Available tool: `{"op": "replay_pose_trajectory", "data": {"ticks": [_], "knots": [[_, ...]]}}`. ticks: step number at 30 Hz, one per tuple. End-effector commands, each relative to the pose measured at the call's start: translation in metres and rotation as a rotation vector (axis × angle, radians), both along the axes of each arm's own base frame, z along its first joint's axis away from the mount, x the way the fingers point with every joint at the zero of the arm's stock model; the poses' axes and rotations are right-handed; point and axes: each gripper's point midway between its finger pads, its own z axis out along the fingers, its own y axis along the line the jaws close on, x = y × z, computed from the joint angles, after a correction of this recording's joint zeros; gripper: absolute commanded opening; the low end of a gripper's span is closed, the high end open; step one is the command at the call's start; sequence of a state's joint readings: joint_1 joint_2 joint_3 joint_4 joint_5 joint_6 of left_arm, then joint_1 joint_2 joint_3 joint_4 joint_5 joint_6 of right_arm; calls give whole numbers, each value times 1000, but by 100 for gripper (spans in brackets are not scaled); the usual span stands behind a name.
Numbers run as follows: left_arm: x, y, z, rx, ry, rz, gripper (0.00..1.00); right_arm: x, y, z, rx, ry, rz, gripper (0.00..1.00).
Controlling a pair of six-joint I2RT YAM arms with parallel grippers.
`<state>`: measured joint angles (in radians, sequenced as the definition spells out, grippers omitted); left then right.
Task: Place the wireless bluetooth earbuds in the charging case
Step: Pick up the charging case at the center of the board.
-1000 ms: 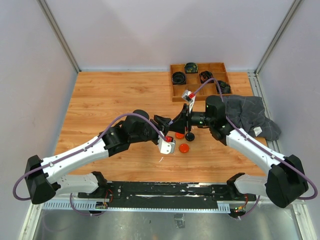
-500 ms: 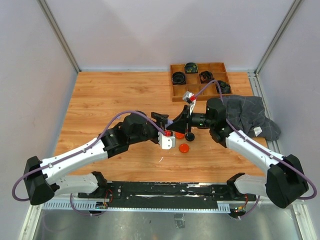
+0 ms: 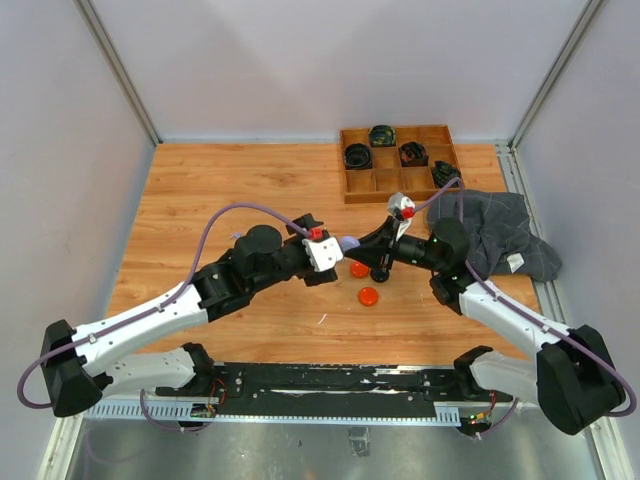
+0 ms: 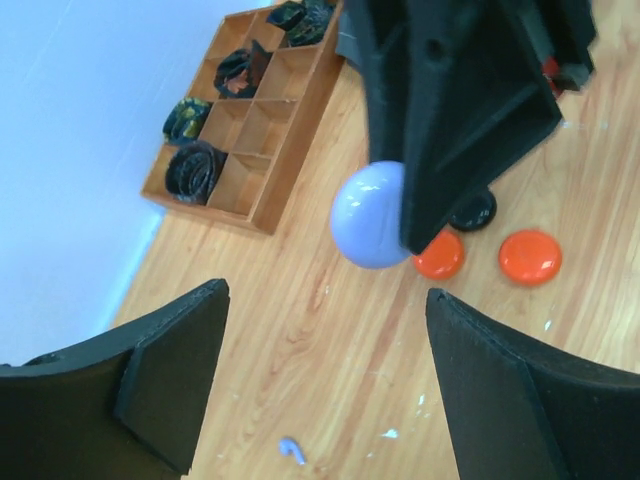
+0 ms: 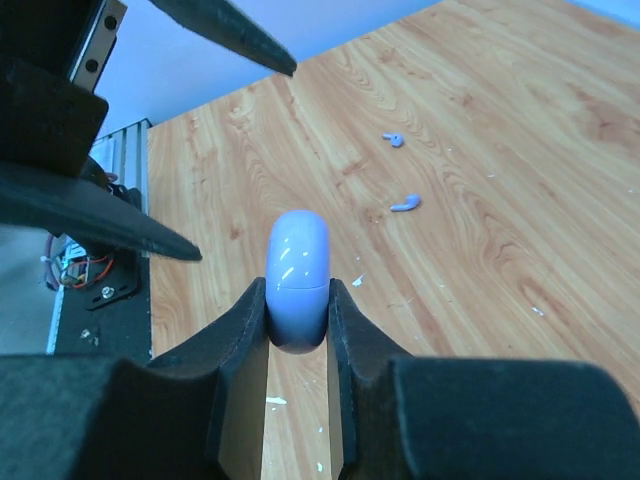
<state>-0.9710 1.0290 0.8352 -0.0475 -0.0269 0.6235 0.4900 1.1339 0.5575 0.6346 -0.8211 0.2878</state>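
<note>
The right jaws pinch a glossy, rounded lilac charging case (image 5: 298, 280); left jaws stand apart.

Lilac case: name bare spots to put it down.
Free: the wide bare table left of the wooden tray, and the near strip before the orange discs. Crowded: the middle around those discs; the grey cloth covers the right side.

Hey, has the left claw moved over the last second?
Yes. The left claw has pulled away from the orange disc, toward the table's far edge.
</note>
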Motion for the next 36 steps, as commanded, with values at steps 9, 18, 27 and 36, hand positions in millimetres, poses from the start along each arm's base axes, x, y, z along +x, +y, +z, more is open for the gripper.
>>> {"op": "replay_pose_trajectory", "data": {"ticks": [9,18,27,36], "knots": [[14,-21,48,-496,355,14,78,-1,-21,28,166,-186,-56,1],[-3,-34,34,-621,503,-165,80,-9,-21,36,238,-184,-18,1],[4,-31,30,-704,589,-202,80,-15,-20,39,253,-197,21,1],[14,-31,21,-726,643,-176,80,-20,-19,40,262,-206,49,1]]}}
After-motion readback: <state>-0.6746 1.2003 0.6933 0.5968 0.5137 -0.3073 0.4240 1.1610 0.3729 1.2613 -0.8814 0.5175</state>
